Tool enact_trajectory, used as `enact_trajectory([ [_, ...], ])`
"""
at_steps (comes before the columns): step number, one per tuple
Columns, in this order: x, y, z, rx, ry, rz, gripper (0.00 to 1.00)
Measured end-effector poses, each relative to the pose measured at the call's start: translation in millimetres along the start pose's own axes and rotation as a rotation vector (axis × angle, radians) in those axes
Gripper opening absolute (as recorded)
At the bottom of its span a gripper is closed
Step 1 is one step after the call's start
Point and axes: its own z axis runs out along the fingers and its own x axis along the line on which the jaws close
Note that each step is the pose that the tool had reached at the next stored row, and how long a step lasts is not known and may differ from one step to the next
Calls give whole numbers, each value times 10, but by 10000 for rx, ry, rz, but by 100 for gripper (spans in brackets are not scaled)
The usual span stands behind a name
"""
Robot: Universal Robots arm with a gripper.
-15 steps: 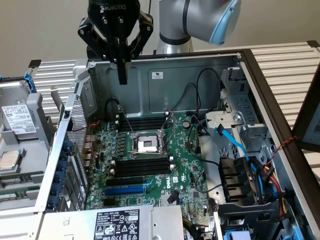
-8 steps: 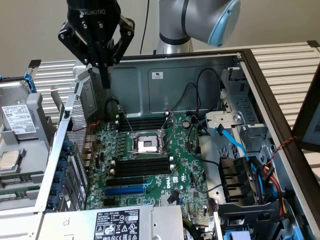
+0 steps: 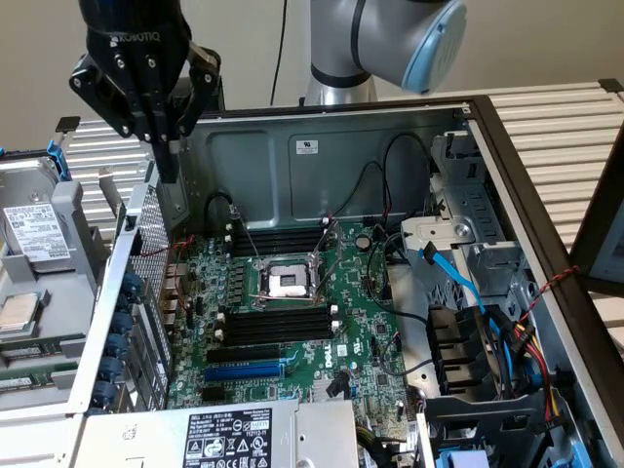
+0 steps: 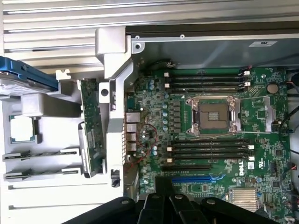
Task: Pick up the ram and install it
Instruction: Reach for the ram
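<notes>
- The claw [image 3: 168, 168] is shut with nothing between its fingers; it hangs above the rear wall [image 3: 146, 244] of the open computer case, not touching it.
- The ram [image 4: 91, 135] lies in the grooves of the tray [image 4: 51, 119] outside the case, some way from that wall and well below the claw.
- The step in hand looks like the reach for the stick; the task seems barely begun.
- To do it well, the jaws should part wider than the stick is thick before they go down; a grip across the two flat faces near the middle should keep it level.
- The wall sits some way off from the ram; a straight, vertical approach seems safest.
- Counts: one claw; one green expansion card; two sticks that I take for the ram; one loose processor chip [image 4: 21, 135] in the tray.
- Two thin strips [image 4: 39, 154] lie in the tray's grooves; these are the sticks I take for the ram.
- On the motherboard [image 4: 261, 116]: one processor socket [image 4: 212, 115]; two banks of black memory slots [image 4: 208, 80], one on each side of the socket, all apparently empty; one blue expansion slot [image 4: 194, 178].
</notes>
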Motion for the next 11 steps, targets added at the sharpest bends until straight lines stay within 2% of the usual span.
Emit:
enact_trajectory([
  [6, 269, -35, 46, 5, 70, 3, 10],
  [11, 494, -60, 94, 16, 202, 10, 10],
])
